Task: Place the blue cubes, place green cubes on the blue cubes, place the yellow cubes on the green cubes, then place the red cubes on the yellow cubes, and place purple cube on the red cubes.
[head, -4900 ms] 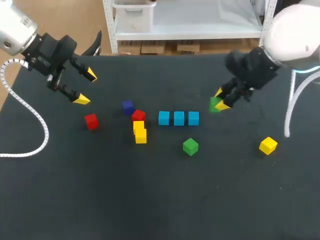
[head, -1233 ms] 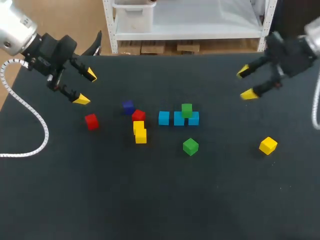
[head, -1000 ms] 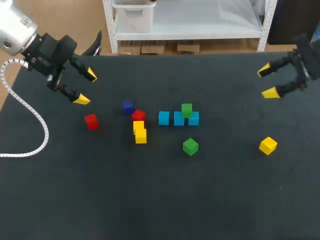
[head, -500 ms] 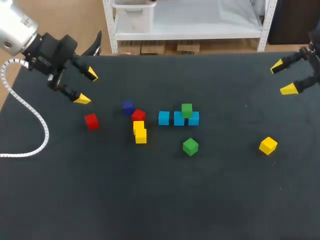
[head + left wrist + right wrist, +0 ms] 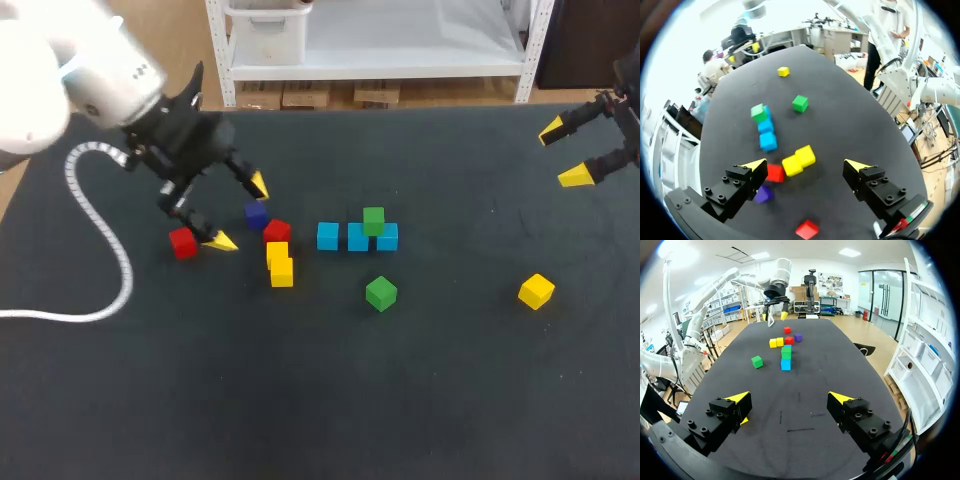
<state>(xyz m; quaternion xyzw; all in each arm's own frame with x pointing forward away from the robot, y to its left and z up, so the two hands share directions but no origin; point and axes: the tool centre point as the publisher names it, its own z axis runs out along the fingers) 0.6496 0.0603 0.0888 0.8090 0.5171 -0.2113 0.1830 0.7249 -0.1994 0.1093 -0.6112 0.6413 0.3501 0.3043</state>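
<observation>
Left gripper (image 5: 239,213), fingers apart, hovers with purple cube (image 5: 256,214) and red cubes (image 5: 183,243) crowding it (right gripper (image 5: 563,154) likewise apart)

left gripper (image 5: 239,213) was spread wide, purple cube (image 5: 256,214) between its tips, lower tip just beside a red cube (image 5: 183,243). One green cube (image 5: 374,220) sat on the blue cubes (image 5: 328,237); second green cube (image 5: 380,293) lay loose on the tabletop (image 5: 320,400). right gripper (image 5: 563,153) hung spread at the far right edge.
</observation>
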